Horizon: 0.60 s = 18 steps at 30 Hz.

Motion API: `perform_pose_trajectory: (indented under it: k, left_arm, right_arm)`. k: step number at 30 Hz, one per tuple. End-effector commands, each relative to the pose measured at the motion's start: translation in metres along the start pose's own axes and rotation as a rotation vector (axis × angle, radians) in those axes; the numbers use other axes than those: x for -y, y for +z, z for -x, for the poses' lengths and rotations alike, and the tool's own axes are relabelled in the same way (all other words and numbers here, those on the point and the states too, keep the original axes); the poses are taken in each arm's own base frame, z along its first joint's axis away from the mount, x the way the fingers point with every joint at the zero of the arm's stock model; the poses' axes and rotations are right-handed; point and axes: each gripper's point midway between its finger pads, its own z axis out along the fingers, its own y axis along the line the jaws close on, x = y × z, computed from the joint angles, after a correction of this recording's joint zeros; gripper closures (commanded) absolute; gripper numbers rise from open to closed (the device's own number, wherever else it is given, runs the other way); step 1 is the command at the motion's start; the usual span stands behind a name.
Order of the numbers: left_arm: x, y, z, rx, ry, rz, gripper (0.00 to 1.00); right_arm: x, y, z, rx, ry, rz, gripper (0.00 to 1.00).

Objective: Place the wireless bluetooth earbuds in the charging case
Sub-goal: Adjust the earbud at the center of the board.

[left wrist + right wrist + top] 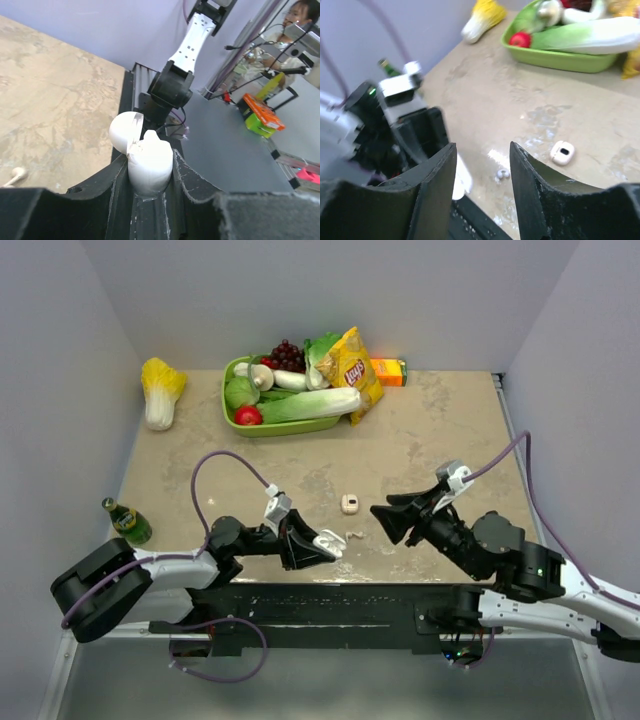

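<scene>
My left fingers (310,545) pinch the case (150,167), lid flipped open, by the near edge of the worktop (430,430). My right fingers (386,523) are spread and empty, tips pointing toward the left ones. The earbuds (354,535) lie on the worktop between the two, with a small white dark-centred box (349,504) just beyond them.

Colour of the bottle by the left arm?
The bottle is green; it shows best in the top external view.

Top camera overhead; wrist cameras low, close, facing; all share earbud (354,536).
</scene>
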Motion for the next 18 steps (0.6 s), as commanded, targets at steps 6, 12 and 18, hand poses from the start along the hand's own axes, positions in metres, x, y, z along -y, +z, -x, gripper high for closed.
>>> perform_pose_trajectory:
  k: [6,12,18]
  left_arm:
    - [0.065,-0.04,0.115,0.524,0.555,-0.021,1.0]
    - [0.073,-0.059,0.133,0.597,0.62,0.058,1.0]
    - [0.07,-0.07,0.137,0.615,0.627,0.125,1.0]
  right_arm:
    - [0.031,0.036,-0.065,-0.121,0.062,-0.245,0.48]
    - [0.028,0.064,-0.115,-0.243,0.062,-0.223,0.48]
    - [0.025,0.094,-0.187,-0.449,0.026,-0.139,0.59]
